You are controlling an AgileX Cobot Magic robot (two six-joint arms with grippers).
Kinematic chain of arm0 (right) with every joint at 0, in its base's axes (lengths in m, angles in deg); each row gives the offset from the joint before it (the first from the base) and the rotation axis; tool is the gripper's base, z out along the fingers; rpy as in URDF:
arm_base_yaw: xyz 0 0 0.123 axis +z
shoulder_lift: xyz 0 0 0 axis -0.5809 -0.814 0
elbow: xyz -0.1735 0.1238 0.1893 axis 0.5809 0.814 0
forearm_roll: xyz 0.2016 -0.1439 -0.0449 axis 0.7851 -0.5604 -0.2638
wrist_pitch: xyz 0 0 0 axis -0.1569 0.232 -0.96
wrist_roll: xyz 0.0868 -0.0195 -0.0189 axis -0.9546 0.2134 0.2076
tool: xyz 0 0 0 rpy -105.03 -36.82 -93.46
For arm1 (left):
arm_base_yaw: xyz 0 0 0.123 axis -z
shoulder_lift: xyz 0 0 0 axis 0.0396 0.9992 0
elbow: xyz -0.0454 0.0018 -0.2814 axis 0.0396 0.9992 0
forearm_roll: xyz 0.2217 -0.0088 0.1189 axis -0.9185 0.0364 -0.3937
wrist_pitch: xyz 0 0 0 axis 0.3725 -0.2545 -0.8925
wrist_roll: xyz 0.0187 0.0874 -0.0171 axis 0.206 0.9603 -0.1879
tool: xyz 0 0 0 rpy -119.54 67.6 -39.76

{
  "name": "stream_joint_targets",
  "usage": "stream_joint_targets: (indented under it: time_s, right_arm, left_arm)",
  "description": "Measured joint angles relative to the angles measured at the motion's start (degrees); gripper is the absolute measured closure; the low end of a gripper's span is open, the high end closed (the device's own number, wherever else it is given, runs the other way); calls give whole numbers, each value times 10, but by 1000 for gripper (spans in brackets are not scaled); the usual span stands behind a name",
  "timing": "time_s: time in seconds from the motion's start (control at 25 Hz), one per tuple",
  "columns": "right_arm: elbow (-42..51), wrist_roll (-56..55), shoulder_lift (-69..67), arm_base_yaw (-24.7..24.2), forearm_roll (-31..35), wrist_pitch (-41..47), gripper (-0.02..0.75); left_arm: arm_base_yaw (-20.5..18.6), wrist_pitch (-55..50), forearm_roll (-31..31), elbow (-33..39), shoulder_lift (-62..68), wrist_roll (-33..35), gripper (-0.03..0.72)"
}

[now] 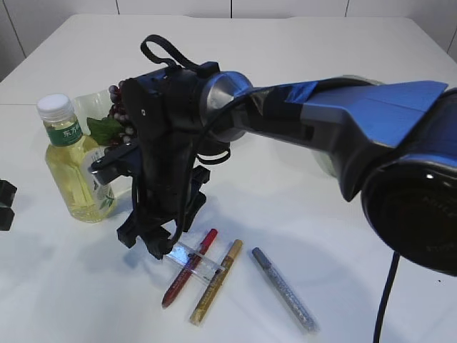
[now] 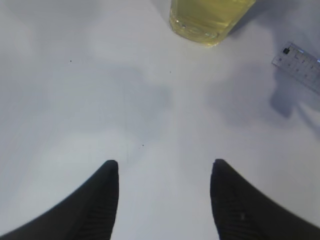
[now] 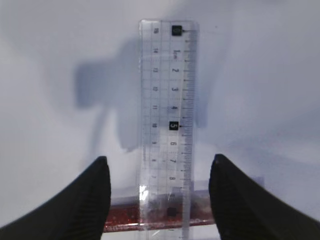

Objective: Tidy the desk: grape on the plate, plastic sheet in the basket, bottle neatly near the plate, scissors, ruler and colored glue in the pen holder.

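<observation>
A clear ruler [image 3: 167,115] lies on the white table, its near end resting across a red glitter glue pen [image 3: 125,220]. My right gripper [image 3: 160,159] is open, one finger on each side of the ruler and not touching it. In the exterior view this gripper [image 1: 161,243] points down at the ruler [image 1: 193,259], which crosses the red pen [image 1: 187,280] and a gold pen [image 1: 214,283]. A silver pen [image 1: 285,289] lies to the right. My left gripper [image 2: 165,162] is open over bare table. The bottle [image 1: 71,161] of yellow drink stands at the left. Scissors, basket and pen holder are out of view.
A grape bunch [image 1: 120,107] with a green leaf sits behind the right arm, mostly hidden by it. The right arm [image 1: 343,128] fills the right half of the exterior view. The left wrist view shows the bottle's base [image 2: 210,20] ahead and the ruler's end [image 2: 300,65] at the right.
</observation>
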Motion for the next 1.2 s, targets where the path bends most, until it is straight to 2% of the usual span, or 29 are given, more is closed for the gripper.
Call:
stream_joint_targets:
  time_s: [1.2]
  right_arm:
    - [0,-5,-27,0,-4,-2,248]
  left_arm:
    - [0,-2,1,0,0,0,267]
